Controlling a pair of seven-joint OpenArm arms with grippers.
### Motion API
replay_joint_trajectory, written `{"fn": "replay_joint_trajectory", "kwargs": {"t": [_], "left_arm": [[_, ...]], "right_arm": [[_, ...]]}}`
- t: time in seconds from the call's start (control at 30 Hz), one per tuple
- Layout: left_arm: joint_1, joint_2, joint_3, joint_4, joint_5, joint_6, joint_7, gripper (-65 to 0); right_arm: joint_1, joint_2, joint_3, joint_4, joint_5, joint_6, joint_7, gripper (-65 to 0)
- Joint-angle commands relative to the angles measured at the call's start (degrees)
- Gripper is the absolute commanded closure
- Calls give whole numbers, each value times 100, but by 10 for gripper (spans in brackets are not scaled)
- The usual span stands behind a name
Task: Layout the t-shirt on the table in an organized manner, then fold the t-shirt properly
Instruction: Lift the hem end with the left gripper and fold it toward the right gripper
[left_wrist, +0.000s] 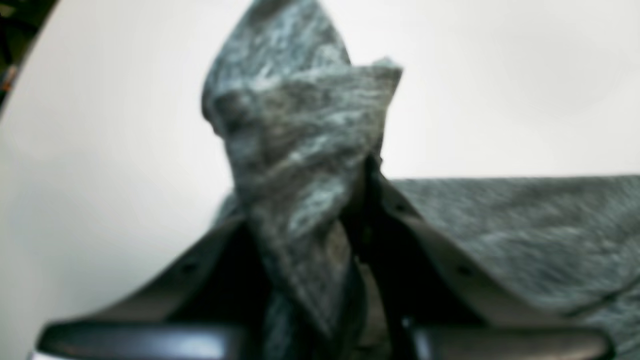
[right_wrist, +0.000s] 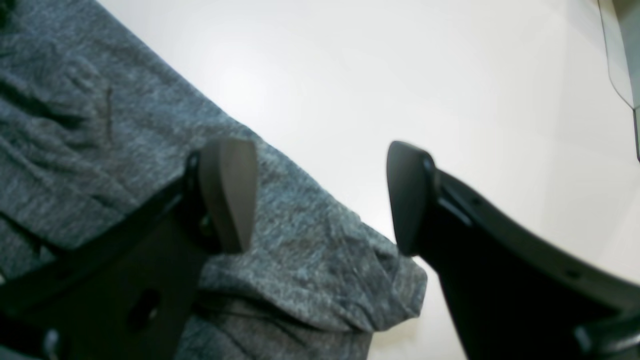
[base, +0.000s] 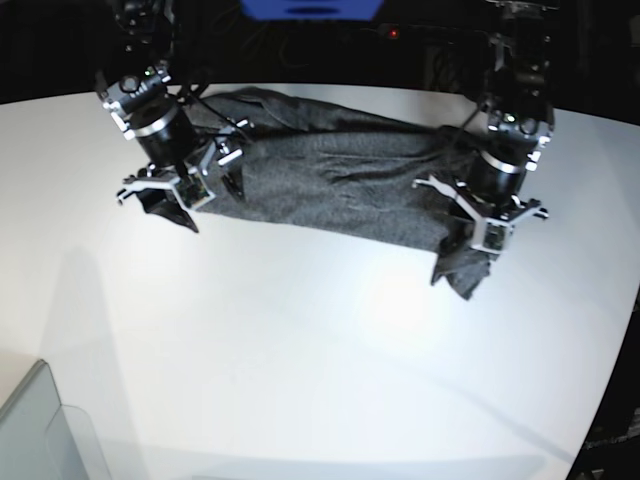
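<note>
one t-shirt (base: 330, 180), one table (base: 300, 350), two tools

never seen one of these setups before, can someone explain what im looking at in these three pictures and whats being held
This is a robot with two arms working at a white table. The base view looks down on the whole scene. The other two pictures come from small cameras mounted on each arm's wrist, so they look straight past the fingers.

Stretched across the table lies a dark-grey t-shirt, still wrinkled. In the near corner of the base view sits a translucent grey bin.

The left end effector, on the right side of the base view, is closed on a bunched corner of the shirt; its wrist picture shows the cloth poking up between the fingers. The right end effector hangs open at the shirt's other end, one finger over the cloth, gripping nothing.
</note>
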Motion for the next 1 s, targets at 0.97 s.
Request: {"fn": "replay_joint_trajectory", "kwargs": {"t": [0.97], "left_arm": [[152,544,1450,-238,2080,-27,-177,-109]], "right_arm": [[25,-1,168,133,83,-6,185,-411]]}}
